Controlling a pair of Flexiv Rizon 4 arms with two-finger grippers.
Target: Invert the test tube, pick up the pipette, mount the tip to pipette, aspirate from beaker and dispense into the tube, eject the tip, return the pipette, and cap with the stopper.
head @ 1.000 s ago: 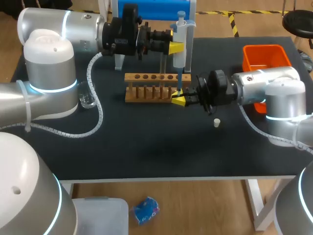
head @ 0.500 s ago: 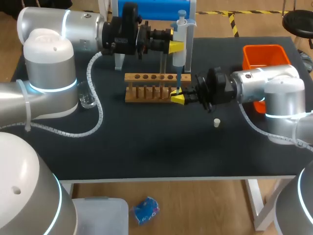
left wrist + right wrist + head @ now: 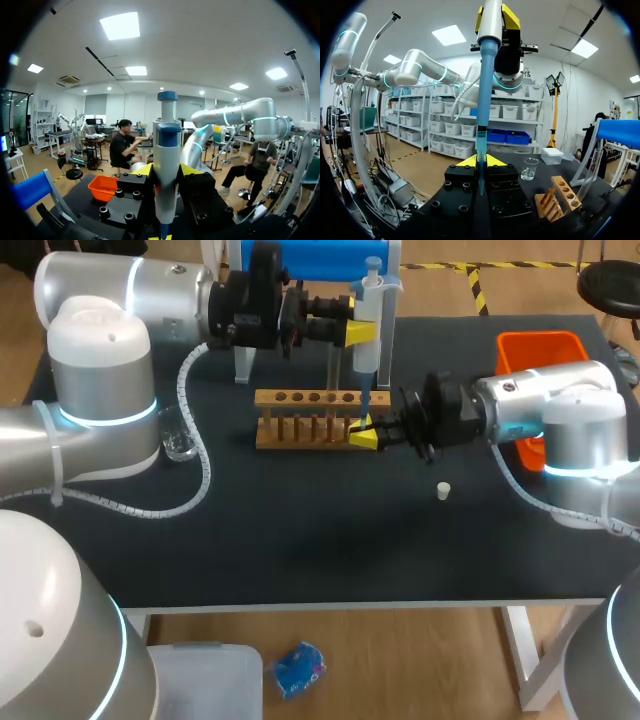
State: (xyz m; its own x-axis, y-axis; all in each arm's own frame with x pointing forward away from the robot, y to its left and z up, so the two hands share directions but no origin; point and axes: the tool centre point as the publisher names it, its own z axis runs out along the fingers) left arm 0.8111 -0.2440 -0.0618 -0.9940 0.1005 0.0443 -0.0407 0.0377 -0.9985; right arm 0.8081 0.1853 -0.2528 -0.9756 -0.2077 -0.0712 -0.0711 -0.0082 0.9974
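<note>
Hanging over the rack's (image 3: 320, 398) end, the pipette (image 3: 367, 340) holds no liquid yet.

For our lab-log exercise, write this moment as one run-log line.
left gripper: shut on pipette, upright | pipette tip: down at right gripper, right end of rack | stopper: loose on table

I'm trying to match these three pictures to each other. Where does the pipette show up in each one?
Head view: the pipette stands upright over the wooden rack's right end, held by the left gripper.
Left wrist view: the pipette stands between that gripper's fingers, blue cap upward.
Right wrist view: the pipette rises just above the right gripper, blue tip down.
Shared landmark: the left gripper's yellow tips flank the pipette in every view.
</note>
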